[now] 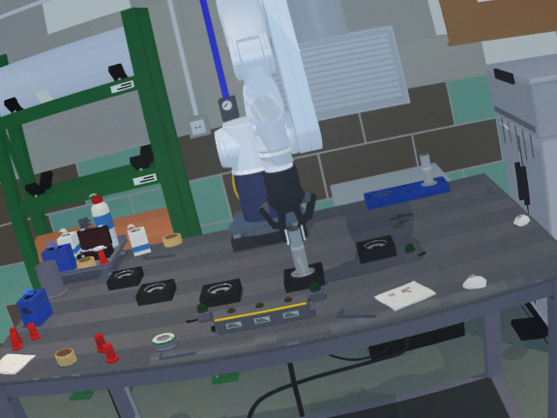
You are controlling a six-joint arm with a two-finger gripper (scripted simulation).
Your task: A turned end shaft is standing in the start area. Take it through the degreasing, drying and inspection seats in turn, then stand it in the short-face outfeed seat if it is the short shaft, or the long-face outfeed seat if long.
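Observation:
The grey end shaft (297, 254) stands upright in a black seat block (303, 277) near the bench's front, and its top is between my gripper's open fingers. To the left, three more black seat blocks (221, 292) (155, 291) (125, 277) run in a row along the bench. Another black seat (376, 248) sits to the right and further back. A blue fixture (406, 193) at the far right of the bench holds a second grey shaft (426, 169) standing upright.
A green rack (92, 126) stands behind the bench's left end. A grey panel with a yellow stripe (263, 317) lies just in front of the seats. Bottles, tape rolls, red pegs and a tray crowd the left end; a paper sheet (405, 295) and white lumps lie right.

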